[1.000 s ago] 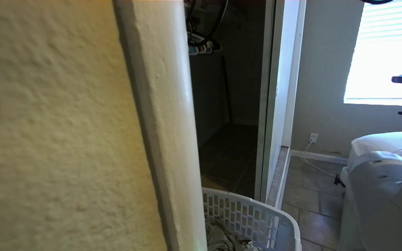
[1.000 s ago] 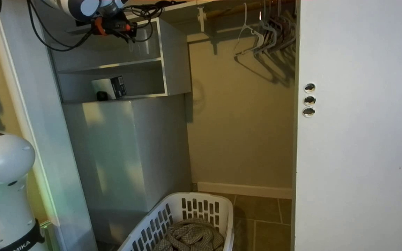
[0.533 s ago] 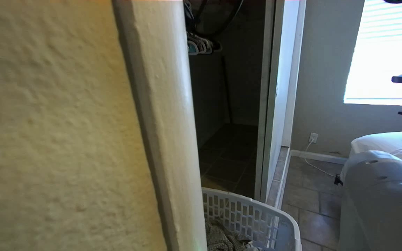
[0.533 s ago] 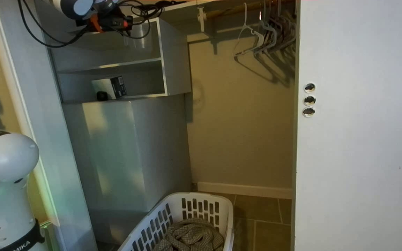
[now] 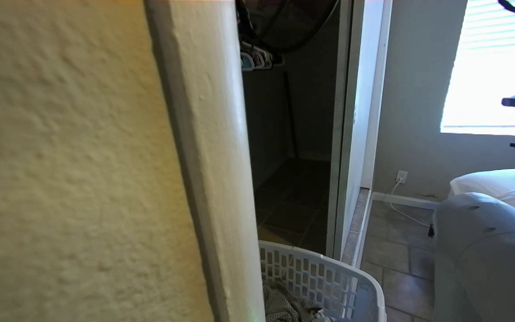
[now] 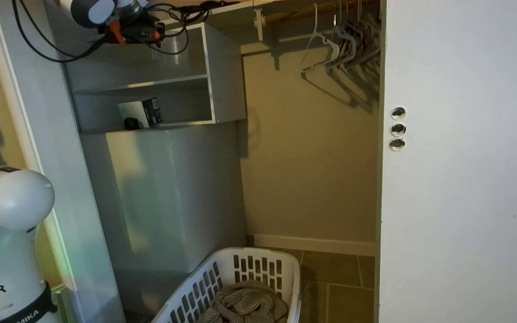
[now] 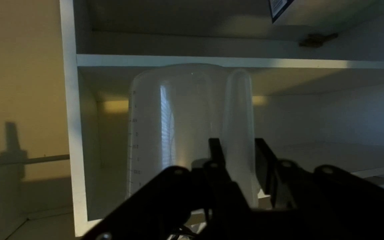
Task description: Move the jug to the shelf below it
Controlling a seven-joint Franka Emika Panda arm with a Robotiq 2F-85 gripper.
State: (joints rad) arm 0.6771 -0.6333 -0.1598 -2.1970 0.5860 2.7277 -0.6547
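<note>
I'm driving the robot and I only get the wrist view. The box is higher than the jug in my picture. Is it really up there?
Observer: Nope, your picture is upside down: in an exterior view the box is on the shelf below the jug.
Operator: I only see part of it. Is something in front?
Observer: Looks so: a small dark thing shows at its lower front in an exterior view; I can't tell what.
Operator: What's way down low?
Observer: A white basket with cloth in it, in both exterior views.
</note>
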